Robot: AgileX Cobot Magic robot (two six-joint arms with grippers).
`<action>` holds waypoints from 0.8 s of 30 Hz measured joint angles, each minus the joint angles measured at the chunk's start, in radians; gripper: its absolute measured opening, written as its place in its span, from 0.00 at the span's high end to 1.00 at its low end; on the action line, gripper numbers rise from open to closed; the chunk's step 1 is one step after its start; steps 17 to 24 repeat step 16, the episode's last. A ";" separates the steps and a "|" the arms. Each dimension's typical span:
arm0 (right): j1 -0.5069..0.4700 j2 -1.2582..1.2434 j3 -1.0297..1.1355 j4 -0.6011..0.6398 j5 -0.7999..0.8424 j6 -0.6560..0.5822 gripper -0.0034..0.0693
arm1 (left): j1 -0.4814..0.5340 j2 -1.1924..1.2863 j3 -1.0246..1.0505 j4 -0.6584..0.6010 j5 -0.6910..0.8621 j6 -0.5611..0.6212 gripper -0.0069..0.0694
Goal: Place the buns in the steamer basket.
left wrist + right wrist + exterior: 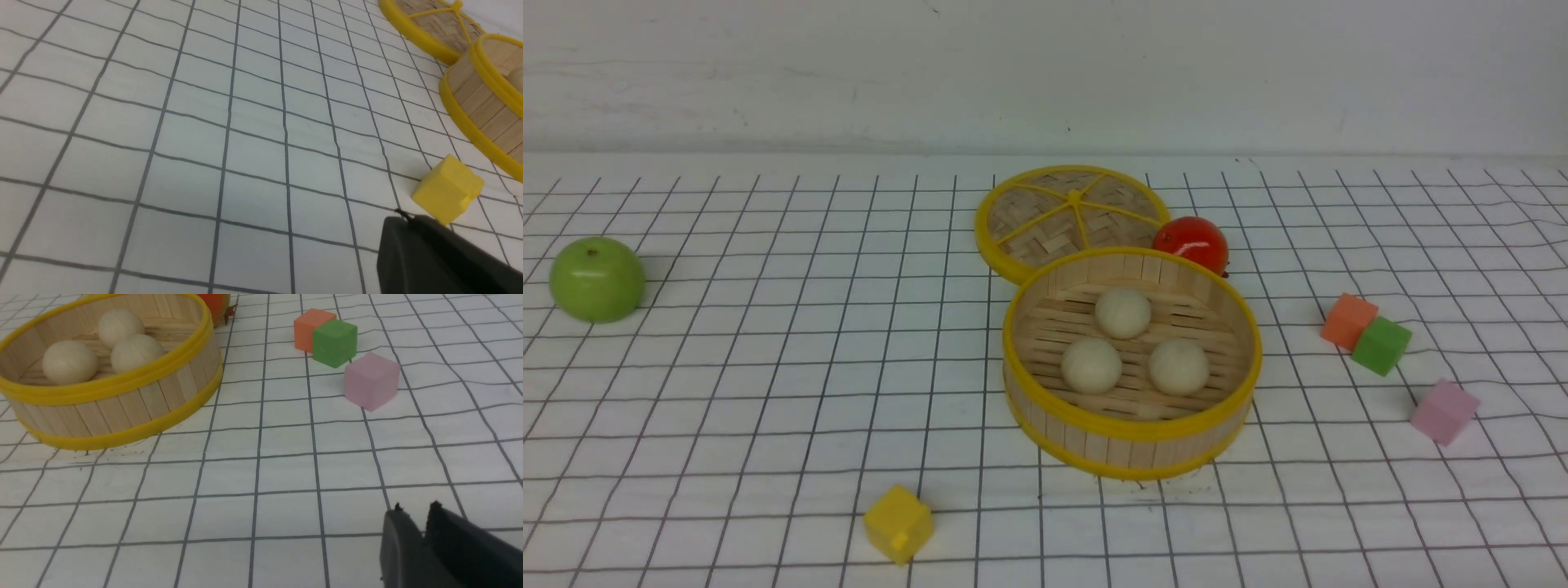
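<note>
White gridded cloth covers the desk point(768, 392), and a pale wall stands behind it. Far to the left sits a green apple point(596, 278), well apart from everything else. Nearer the front edge, left of centre, lies a yellow cube point(898, 523); the left wrist view shows the left claw point(402, 220) low over the cloth just beside that cube, its dark tips pressed together with nothing between them.

In the middle stands the steamer basket point(1131, 437), with its flat woven lid point(1072, 219) lying behind it and touching its far rim. All three buns point(1123, 312) rest on the slatted floor inside: one toward the back, two side by side toward the front, close together. No bun lies on the cloth in any view. A red tomato point(1191, 242) sits just behind the basket's right side, against the lid's edge.

Further right, an orange cube point(1348, 320) and a green cube point(1380, 345) touch each other, and a pink cube point(1444, 411) lies near them toward the front. The right claw point(414, 512) hangs over bare cloth, away from the basket, its tips parted by a narrow gap and gripping nothing.

Judging by this layout, the task looks finished: every bun is in the basket, both claws are empty, and nothing seems left but for the arms to pull clear.
</note>
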 joint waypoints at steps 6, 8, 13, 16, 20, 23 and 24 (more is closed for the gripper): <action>0.000 0.000 0.000 0.000 0.000 0.000 0.81 | 0.000 0.000 0.000 0.000 0.000 0.000 0.92; 0.000 0.000 0.000 0.000 0.000 0.000 0.81 | 0.000 0.000 0.000 0.000 0.000 0.000 0.91; 0.000 0.000 0.000 0.000 0.000 0.000 0.80 | 0.000 0.000 0.000 0.000 0.000 0.000 0.91; 0.000 0.000 0.000 0.000 0.000 0.000 0.79 | 0.000 0.000 0.000 0.000 0.000 0.000 0.90; 0.000 0.000 0.000 0.000 0.000 0.000 0.79 | 0.000 0.000 0.000 0.000 0.000 0.000 0.90; 0.000 0.000 0.000 0.000 0.000 0.000 0.79 | 0.000 0.000 0.000 0.000 0.000 0.000 0.90; 0.000 0.000 0.000 0.000 0.000 0.000 0.79 | 0.000 0.000 0.000 0.000 0.000 0.000 0.90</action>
